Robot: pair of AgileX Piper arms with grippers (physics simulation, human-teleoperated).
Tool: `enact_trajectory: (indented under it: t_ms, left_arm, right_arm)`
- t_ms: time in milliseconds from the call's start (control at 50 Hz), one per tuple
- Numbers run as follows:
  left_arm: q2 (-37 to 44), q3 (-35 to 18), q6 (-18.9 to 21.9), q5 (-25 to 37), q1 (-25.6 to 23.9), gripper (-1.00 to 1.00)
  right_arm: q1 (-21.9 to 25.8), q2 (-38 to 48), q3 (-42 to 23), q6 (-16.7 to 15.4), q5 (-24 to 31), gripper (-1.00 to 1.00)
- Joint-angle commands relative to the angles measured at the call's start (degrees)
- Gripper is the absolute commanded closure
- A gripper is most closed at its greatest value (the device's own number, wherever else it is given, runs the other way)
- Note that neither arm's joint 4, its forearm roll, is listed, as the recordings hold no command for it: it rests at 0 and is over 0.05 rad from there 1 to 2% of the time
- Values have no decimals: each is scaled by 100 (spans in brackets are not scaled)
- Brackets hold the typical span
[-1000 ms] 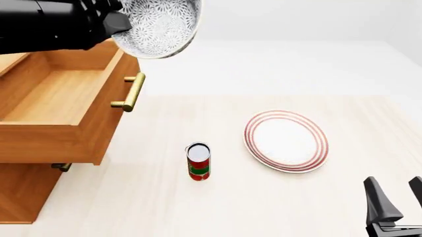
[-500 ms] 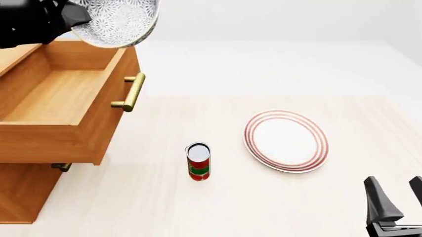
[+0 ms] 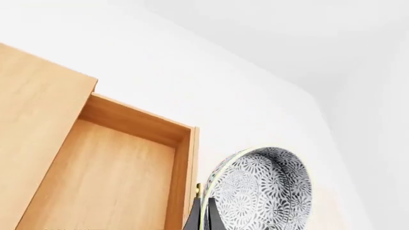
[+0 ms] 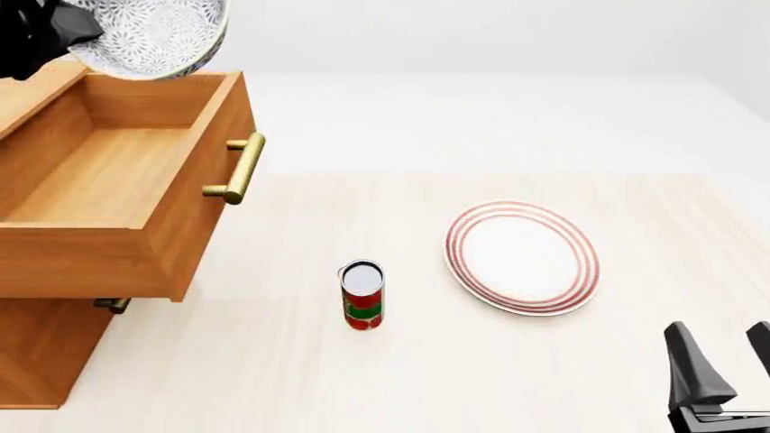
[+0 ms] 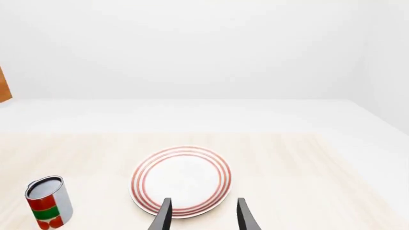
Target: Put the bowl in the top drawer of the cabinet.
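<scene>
The speckled blue-grey bowl (image 4: 154, 36) hangs tilted above the far end of the open top drawer (image 4: 114, 180) of the orange-brown cabinet (image 4: 42, 361). My left gripper (image 3: 204, 218) is shut on the rim of the bowl (image 3: 265, 189), which the left wrist view shows beside the drawer (image 3: 115, 177). In the front view the left arm (image 4: 31, 41) is at the top left corner. Near the table's front right corner my right gripper (image 4: 731, 365) stands open and holds nothing; the right wrist view has the right gripper (image 5: 203, 213) just short of the plate.
A white plate with red rings (image 4: 522, 257) lies right of centre on the table. A red and green can (image 4: 362, 295) stands upright in front of the drawer's brass handle (image 4: 241, 169). A lower drawer's handle (image 4: 112, 306) peeks out under the top drawer.
My left gripper has carried the bowl leftward, from beyond the drawer's front panel to over the drawer's far end. The right arm has stayed still.
</scene>
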Motion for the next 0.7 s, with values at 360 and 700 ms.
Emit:
enact_trajectory:
  t_ms: [360,700]
  left_arm:
    - [-74,-412,324,617,986,100]
    - [8,-768,294,1045,1136,100]
  right_arm:
    - [0,1,0,-1,0,-100]
    - [1,0,0,-2,0,-100]
